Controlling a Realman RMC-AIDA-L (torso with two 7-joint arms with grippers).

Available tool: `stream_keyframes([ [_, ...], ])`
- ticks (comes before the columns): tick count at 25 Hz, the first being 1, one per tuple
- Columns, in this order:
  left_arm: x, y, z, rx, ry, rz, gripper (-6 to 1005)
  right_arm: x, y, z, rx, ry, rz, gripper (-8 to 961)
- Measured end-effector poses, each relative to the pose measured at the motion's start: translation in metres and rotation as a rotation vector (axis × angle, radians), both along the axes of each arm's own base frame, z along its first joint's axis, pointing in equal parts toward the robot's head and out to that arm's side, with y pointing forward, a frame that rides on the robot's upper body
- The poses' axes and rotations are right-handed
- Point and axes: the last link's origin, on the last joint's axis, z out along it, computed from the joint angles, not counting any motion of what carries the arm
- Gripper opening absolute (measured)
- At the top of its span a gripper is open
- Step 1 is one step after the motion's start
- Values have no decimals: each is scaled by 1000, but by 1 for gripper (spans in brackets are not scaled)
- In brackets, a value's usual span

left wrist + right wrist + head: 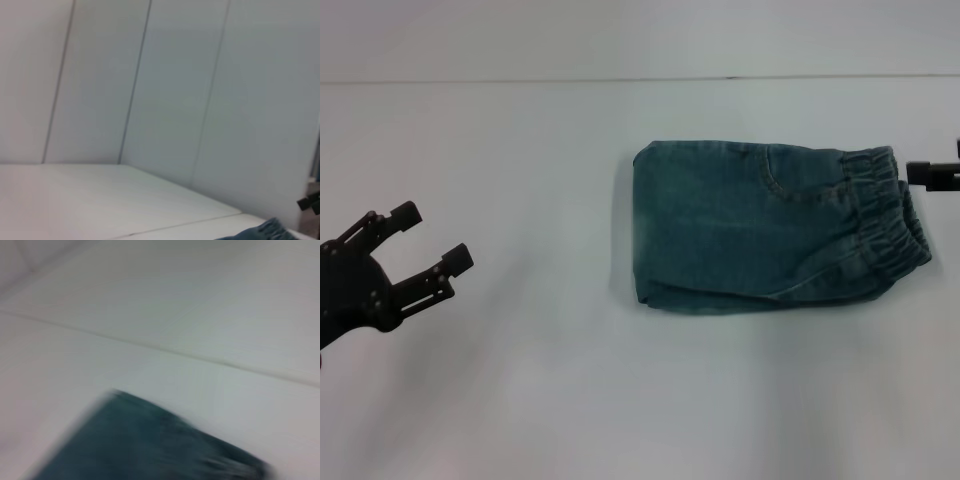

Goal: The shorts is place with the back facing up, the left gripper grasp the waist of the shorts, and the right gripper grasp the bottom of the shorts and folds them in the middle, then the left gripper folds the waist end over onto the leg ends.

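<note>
The shorts (pixel 760 225) lie as a folded blue-green denim bundle right of the table's middle, with a folded edge on the left. The waist of the shorts (pixel 882 215), a ruffled elastic band, forms the right end. The leg hems are hidden in the fold. My left gripper (pixel 433 235) is open at the far left, well away from the shorts and holding nothing. Only a black tip of my right gripper (pixel 932 173) shows at the right edge, just beside the waistband's far corner. The right wrist view shows the shorts (pixel 150 445) blurred. A scrap of the waistband (pixel 270 231) shows in the left wrist view.
The white table (pixel 520 380) runs back to a pale panelled wall (pixel 165 85). A seam line (pixel 520 81) crosses the table short of its far edge. A black part (pixel 312 202) sits at the edge of the left wrist view.
</note>
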Motion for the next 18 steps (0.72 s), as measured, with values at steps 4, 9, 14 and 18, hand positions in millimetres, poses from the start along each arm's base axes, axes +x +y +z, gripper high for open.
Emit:
stream_keyframes([
  [4, 1, -7, 7, -28, 0, -37, 934, -12, -30, -5, -53, 103, 246, 832],
  [9, 1, -18, 8, -137, 19, -60, 934, -1, -66, -26, -125, 189, 459, 946],
  [14, 1, -25, 4, -229, 38, -82, 934, 25, -94, -59, -153, 227, 600, 946],
  [18, 2, -25, 2, -264, 58, -94, 934, 39, -107, -78, -187, 221, 630, 946],
])
